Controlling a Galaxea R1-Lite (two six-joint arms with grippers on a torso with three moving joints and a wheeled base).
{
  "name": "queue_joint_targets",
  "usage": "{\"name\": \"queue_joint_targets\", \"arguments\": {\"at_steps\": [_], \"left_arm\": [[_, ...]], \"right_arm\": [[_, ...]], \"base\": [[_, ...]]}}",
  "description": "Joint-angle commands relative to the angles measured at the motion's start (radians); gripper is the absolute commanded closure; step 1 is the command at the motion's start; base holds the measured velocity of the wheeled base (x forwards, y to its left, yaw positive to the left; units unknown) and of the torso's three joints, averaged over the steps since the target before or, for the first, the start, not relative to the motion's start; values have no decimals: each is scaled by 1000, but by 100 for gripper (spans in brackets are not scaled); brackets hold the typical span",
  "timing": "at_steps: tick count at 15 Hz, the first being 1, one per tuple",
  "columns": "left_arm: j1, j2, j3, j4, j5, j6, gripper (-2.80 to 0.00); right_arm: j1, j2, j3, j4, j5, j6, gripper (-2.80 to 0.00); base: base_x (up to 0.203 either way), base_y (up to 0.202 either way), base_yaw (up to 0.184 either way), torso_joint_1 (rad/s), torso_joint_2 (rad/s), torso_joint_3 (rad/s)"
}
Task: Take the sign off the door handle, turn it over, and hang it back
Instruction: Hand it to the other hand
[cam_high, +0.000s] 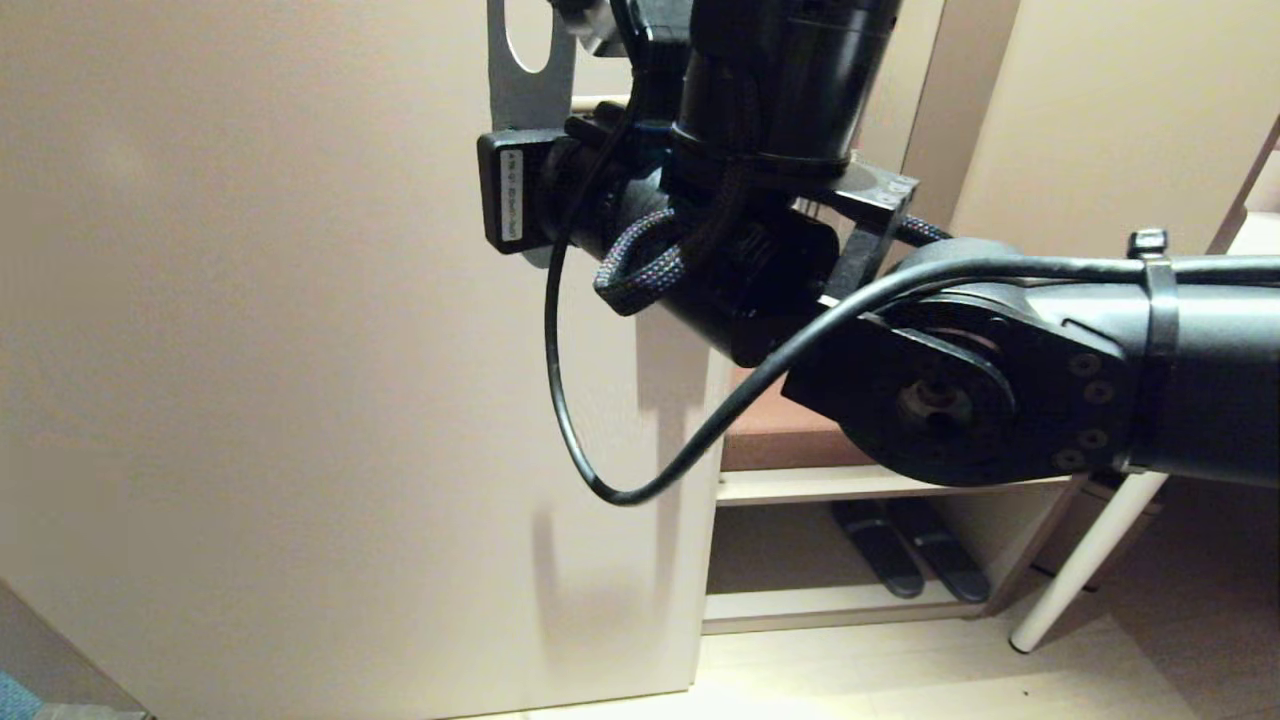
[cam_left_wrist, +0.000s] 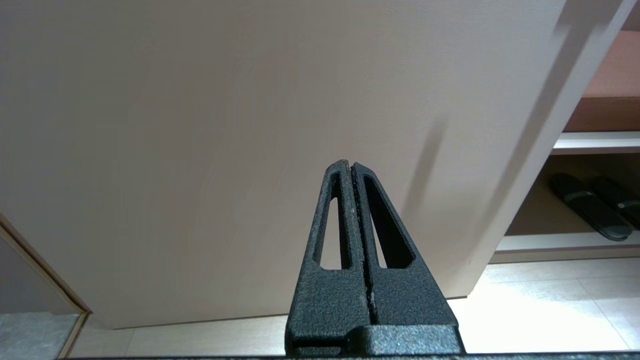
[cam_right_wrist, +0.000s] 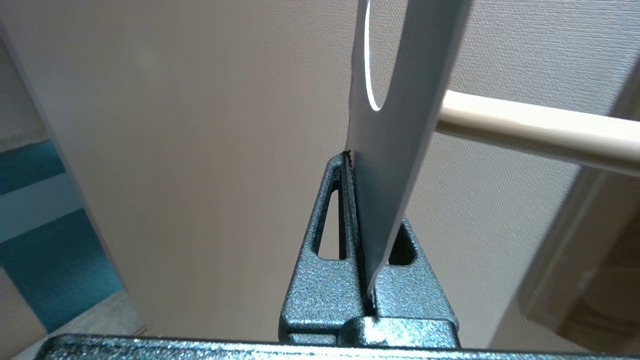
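1. You had the right gripper (cam_right_wrist: 352, 160) clamped on the sign (cam_right_wrist: 395, 150) — its two fingers (cam_right_wrist: 320, 235) pressed together with the card's lower end pinched between them.
2. In the right wrist view the sign stood at a slant, rising out of the jaws toward 12 o'clock, its pale face showing and the round hole high in the card.
3. The door handle (cam_right_wrist: 535, 130) ran as a cream bar behind the sign, stretching off toward 3 o'clock; its free end was hidden behind the card, so you could not tell whether the hole was over the lever or only in front of it.
4. In the head view the sign (cam_high: 530, 90) sat at about 12 o'clock of the frame, above the right arm's wrist, with a short piece of the door handle (cam_high: 600, 103) showing just right of it against the beige door (cam_high: 250, 350).
5. You kept the left gripper (cam_left_wrist: 351, 165) parked low, its fingers shut tight on nothing, pointing at the door's lower panel.
6. Past the door's edge, toward 4 o'clock in the head view, a pair of dark slippers (cam_high: 905, 545) lay on a low shelf — well apart from the sign.
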Motion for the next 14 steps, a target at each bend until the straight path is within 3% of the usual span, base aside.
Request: {"name": "queue_joint_targets", "arguments": {"at_steps": [1,9,14], "left_arm": [[0,0,0,0,1,-1,0],[0,0,0,0,1,-1,0],[0,0,0,0,1,-1,0]], "right_arm": [[1,-51,44,-3,-2,0,0],[-36,-238,275,-2,-6,0,0],[-147,-389,493,-40,-7,-28,0]], "base": [[0,0,0,0,0,0],[0,0,0,0,0,0],[0,0,0,0,0,0]]}}
